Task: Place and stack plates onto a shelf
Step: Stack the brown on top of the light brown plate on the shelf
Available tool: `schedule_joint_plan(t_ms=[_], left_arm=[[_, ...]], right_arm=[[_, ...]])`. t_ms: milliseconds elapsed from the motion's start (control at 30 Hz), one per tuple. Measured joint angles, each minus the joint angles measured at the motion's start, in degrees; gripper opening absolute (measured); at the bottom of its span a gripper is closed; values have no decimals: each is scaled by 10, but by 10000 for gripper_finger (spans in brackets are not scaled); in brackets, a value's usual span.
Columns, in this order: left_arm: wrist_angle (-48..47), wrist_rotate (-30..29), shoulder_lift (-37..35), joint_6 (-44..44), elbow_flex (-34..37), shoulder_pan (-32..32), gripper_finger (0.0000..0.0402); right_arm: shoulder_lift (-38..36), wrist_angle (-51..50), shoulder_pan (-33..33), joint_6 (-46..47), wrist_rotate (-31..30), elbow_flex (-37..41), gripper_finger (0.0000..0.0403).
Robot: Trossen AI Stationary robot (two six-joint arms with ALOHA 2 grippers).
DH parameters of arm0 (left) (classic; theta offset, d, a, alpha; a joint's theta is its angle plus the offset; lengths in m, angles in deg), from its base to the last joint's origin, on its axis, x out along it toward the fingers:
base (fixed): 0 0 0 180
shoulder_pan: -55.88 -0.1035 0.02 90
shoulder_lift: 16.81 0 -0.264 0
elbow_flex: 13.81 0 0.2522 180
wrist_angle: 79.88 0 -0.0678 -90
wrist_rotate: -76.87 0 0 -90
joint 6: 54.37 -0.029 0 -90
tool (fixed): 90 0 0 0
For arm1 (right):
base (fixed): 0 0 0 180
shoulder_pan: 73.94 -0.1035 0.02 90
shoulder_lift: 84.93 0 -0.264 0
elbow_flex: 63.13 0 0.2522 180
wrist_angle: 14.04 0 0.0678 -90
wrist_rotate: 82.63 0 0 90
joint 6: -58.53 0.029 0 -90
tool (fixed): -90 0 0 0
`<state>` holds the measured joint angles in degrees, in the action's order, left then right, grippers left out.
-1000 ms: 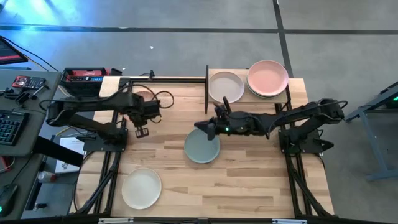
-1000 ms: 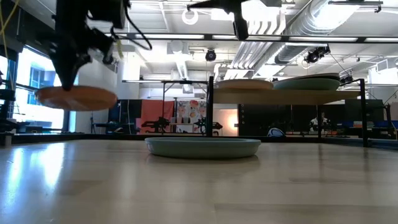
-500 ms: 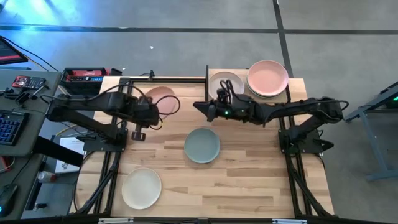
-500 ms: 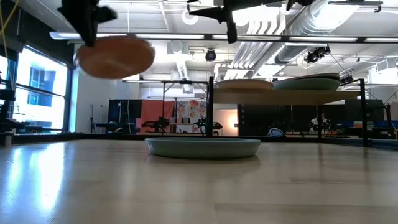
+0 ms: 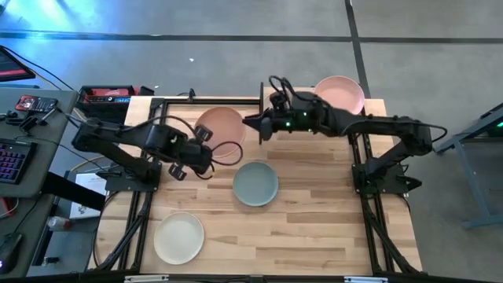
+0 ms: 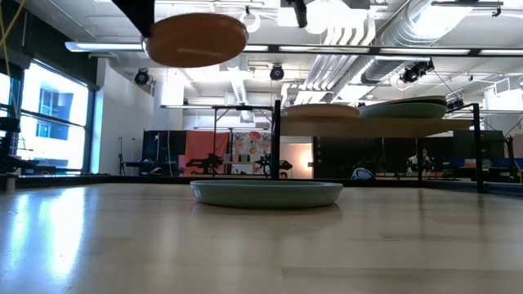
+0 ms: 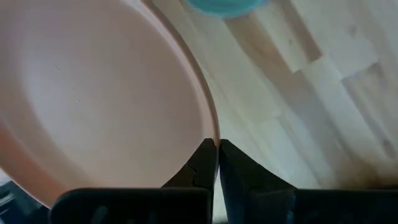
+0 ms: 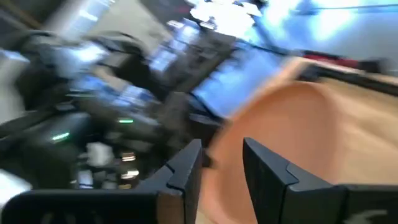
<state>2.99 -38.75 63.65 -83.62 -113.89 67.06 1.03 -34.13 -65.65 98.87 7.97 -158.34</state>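
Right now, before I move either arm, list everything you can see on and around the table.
Pink plate: one, held in the air by its rim.
Blue-green plate: one, mid-table.
Cream plate: one, near-left table area.
Shelf stack: pink plate on top, right half of shelf; count below unclear.
Shelf: one, light wood, far right of table.
Table: one, slatted wood.
Red case: one, off the table's far-left corner.
Keyboard: one, dark, on a side desk.
Left gripper: shut on the pink plate's rim.
Right gripper: open, empty, beside the shelf's left end.
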Motion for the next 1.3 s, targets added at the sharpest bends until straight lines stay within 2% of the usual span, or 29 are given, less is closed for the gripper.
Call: schedule_joint_plan(t_ms=[100,200,433,800,1300], left_arm=[[-13,-21,20,0,-1,6,1],[-12,-34,38,6,-1,12,1],[4,-69,76,6,-2,28,1],[46,-94,110,6,-2,36,1],[87,-130,122,0,-2,35,1]], right_arm=[[0,-140,0,-18,-65,-66,96],[-1,-224,0,-13,-98,-101,97],[0,-301,0,61,-113,-92,97],[0,-321,-1,135,-106,-39,97],[20,-322,-5,136,-102,-39,96]])
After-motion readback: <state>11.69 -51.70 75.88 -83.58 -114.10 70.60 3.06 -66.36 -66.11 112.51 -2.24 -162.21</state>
